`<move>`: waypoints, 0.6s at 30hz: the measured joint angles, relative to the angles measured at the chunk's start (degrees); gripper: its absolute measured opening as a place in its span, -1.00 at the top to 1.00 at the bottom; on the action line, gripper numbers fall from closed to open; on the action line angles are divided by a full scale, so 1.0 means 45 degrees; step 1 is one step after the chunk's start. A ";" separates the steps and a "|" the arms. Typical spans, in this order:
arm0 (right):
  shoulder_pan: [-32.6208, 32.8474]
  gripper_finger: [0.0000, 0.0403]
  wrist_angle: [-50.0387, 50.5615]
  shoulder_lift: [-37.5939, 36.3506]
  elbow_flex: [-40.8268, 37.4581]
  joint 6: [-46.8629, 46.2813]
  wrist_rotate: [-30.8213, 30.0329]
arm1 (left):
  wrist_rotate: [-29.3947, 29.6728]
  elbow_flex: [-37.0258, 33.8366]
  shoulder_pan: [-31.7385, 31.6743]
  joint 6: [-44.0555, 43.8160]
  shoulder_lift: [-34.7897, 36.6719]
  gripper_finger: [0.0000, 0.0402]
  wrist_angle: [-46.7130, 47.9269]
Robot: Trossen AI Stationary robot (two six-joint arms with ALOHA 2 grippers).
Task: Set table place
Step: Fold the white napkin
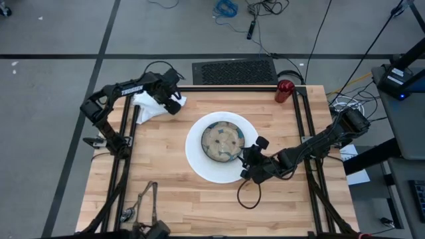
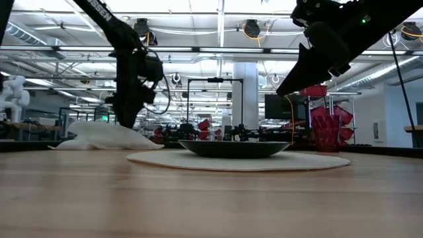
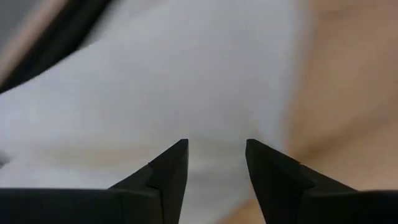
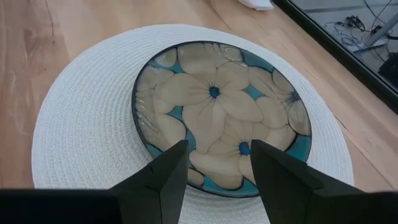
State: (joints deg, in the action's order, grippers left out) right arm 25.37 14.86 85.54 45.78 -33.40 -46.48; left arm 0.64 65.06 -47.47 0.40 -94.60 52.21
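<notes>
Pale plank tabletop (image 1: 172, 192), black-framed, grey floor around; mat (image 1: 199, 159) with bowl (image 1: 223, 142) at centre, cutlery (image 1: 143, 202) near front edge, red cup (image 1: 285, 90) at back edge. Left gripper (image 1: 174, 101) over napkin (image 1: 147, 106) at back-left, jaws parted, holding nothing. Right gripper (image 1: 251, 163) at mat's right edge, jaws apart, empty.

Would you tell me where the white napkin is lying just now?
In the high view the napkin lies crumpled at the table's far left corner, beyond the round white mat, with the left gripper right over it.
</notes>
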 joint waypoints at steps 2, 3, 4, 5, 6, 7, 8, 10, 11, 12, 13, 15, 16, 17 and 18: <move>-0.0051 0.21 -0.0008 0.0000 0.0000 -0.0006 -0.0003 | -0.0487 0.0000 0.0436 0.0000 0.0415 0.26 -0.0046; -0.0053 0.21 -0.0008 0.0000 0.0000 -0.0026 -0.0002 | -0.0486 0.0000 0.0641 0.0029 0.0647 0.26 -0.0083; -0.0053 0.21 -0.0008 0.0000 0.0000 -0.0039 -0.0005 | -0.0387 0.0000 0.0855 0.0057 0.0877 0.26 -0.0092; -0.0053 0.21 -0.0008 0.0000 0.0000 -0.0056 -0.0003 | -0.0158 0.0000 0.1073 0.0102 0.1063 0.26 -0.0092; -0.0053 0.21 -0.0008 0.0000 0.0000 -0.0112 0.0000 | 0.0115 0.0005 0.1285 0.0122 0.1220 0.26 -0.0117; -0.0049 0.21 -0.0012 0.0000 0.0000 -0.0152 0.0000 | 0.0383 0.0005 0.1444 0.0186 0.1369 0.26 -0.0135; -0.0049 0.21 -0.0012 0.0000 0.0000 -0.0186 0.0000 | 0.0659 0.0005 0.1594 0.0363 0.1484 0.26 -0.0122; -0.0049 0.21 -0.0015 0.0000 0.0000 -0.0193 0.0007 | 0.1220 0.0005 0.1831 0.0427 0.1604 0.26 -0.0117; -0.0049 0.21 -0.0016 0.0000 0.0000 -0.0194 0.0005 | 0.1451 0.0005 0.1872 0.0427 0.1611 0.26 -0.0109; -0.0048 0.21 -0.0012 0.0000 0.0000 -0.0204 0.0010 | 0.1658 0.0005 0.1882 0.0427 0.1603 0.26 -0.0088; -0.0034 0.21 -0.0012 0.0000 0.0000 -0.0244 0.0005 | 0.1904 0.0005 0.1892 0.0425 0.1565 0.26 -0.0068; -0.0035 0.21 -0.0012 0.0000 0.0000 -0.0327 0.0035 | 0.2382 0.0005 0.1868 0.0427 0.1408 0.26 -0.0065; -0.0034 0.21 -0.0009 0.0000 0.0000 -0.0333 0.0052 | 0.2631 -0.0005 0.1811 0.0437 0.1342 0.26 -0.0064; -0.0034 0.21 0.0000 0.0000 0.0000 -0.0334 0.0058 | 0.2833 -0.0057 0.1785 0.0432 0.1282 0.26 -0.0127; -0.0034 0.21 0.0007 0.0000 0.0000 -0.0338 0.0058 | 0.2919 -0.0098 0.1766 0.0418 0.1211 0.26 -0.0163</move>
State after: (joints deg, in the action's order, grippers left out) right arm 25.21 14.90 85.54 45.78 -34.92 -46.22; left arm 13.78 64.62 -39.53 2.29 -89.15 51.47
